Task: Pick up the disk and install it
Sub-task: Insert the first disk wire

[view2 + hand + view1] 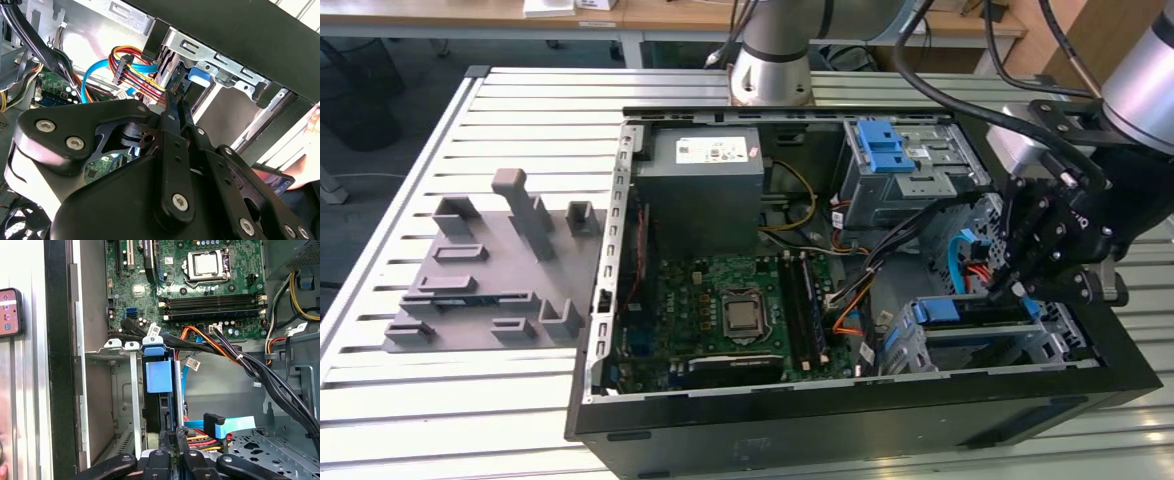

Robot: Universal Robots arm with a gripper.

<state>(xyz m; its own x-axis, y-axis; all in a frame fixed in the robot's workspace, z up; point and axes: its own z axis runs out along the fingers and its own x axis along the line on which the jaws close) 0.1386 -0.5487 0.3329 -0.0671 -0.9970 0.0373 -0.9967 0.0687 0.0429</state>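
Observation:
The disk [159,376] stands on edge in a slot of the metal drive cage [116,390], its bright blue frame facing the camera in the first wrist view. From the exterior view it shows as a blue strip [963,312] in the cage at the case's near right corner. My gripper [174,436] is almost shut, its fingertips slightly apart at the disk's outer end. The second wrist view has the gripper [172,100] almost closed just beside the blue frame tab [198,75]. I cannot tell whether the fingers pinch the frame or only press on it.
The open black computer case [854,425] lies on a slatted table. Inside are the motherboard [720,310], grey power supply [700,165], an upper bay with a blue latch [887,145] and loose cables [225,425] beside the cage. A grey fixture plate [487,270] lies on the exterior view's left.

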